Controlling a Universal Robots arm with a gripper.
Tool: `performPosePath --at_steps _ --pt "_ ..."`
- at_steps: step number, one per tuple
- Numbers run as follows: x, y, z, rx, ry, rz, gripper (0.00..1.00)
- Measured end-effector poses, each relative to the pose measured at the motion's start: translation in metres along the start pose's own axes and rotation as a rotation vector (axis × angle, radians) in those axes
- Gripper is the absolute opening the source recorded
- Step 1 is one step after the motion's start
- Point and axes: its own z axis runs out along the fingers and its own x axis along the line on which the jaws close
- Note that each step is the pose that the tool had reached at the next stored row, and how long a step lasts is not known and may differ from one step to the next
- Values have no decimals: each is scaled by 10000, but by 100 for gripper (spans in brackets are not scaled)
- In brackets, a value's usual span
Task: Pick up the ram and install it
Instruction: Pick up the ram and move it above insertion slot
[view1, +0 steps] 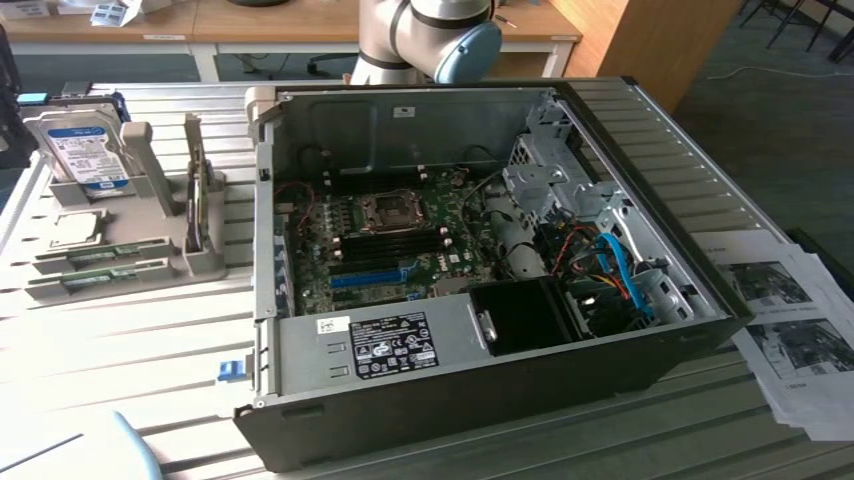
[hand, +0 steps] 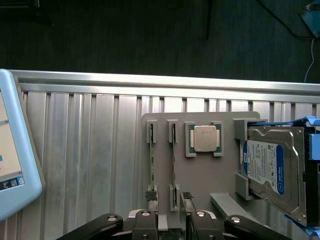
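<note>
Hovering over the ram (hand: 174, 160) in its grey holder (hand: 205, 175), the hand (hand: 169, 196) is spread open.

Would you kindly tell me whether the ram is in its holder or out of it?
In: both green ram sticks stand on edge in slots of the gray holder.

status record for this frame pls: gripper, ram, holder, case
gripper: open, over the holder, holding nothing
ram stick: in its holder slot, between the fingers, not gripped
second ram stick: in the neighbouring slot
also on holder: processor chip, hard drive
computer case: side open, lying on the table
</note>
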Motion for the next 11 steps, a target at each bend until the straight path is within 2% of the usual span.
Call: performPosePath --at_steps 4,11 --pt "0 1 8 1 -2 0 30" --pt "3 -3 128 0 -4 0 30"
